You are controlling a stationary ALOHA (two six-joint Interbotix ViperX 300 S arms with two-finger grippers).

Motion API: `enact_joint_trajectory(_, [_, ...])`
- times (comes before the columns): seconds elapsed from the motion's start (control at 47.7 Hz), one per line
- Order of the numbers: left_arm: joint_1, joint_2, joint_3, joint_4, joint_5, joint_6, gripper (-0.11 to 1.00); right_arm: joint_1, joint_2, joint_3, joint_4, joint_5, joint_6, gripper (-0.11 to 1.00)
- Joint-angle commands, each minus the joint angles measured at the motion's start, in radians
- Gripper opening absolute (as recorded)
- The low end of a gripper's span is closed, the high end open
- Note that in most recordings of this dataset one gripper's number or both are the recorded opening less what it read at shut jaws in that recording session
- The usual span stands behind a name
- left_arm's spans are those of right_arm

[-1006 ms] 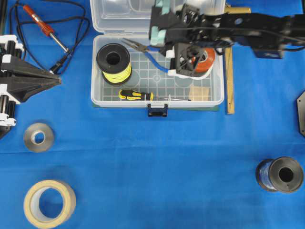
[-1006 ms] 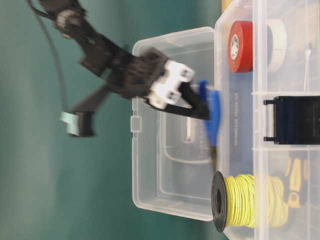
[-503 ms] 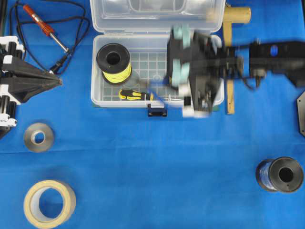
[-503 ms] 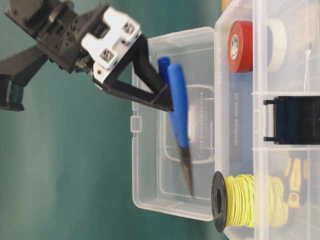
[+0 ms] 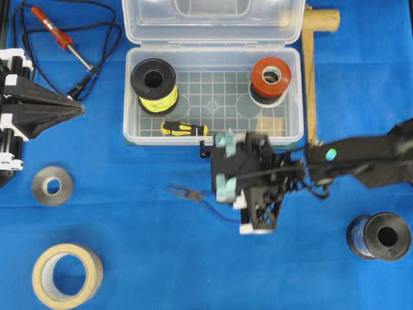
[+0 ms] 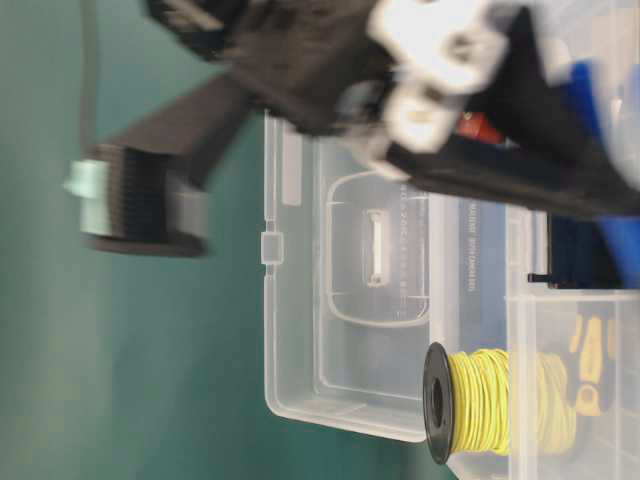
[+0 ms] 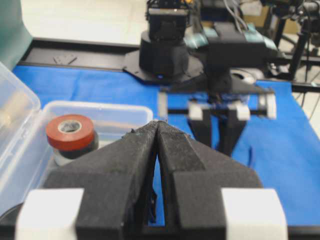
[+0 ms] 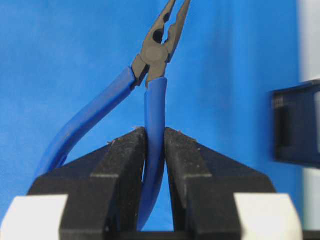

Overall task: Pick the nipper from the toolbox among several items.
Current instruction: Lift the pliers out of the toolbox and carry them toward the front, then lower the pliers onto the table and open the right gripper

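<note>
A bright blue cloth (image 5: 129,258) covers the whole table. It looks smooth and flat, and the light on it is even, with only soft shadows.

In the table-level view, a plain dark green wall (image 6: 130,380) stands behind everything. It has no marks on it.

In the left wrist view, the blue cloth ends at a black edge strip (image 7: 75,50) at the far side of the table. Past that strip is a pale, cream-colored floor (image 7: 85,20). On the far right there are black stands and dark cables (image 7: 295,30), but they are too blurry to make out well.
</note>
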Motion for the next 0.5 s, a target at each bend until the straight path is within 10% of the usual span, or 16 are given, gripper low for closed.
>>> enact_joint_trajectory(0.0, [0.003, 0.003, -0.011, -0.002, -0.003, -0.002, 0.00, 0.003, 0.021, -0.009, 0.003, -0.026, 0.025, 0.13])
enact_joint_trajectory(0.482, [0.002, 0.002, -0.009, -0.002, 0.002, -0.002, 0.00, -0.008, 0.052, 0.002, 0.003, -0.023, 0.046, 0.17])
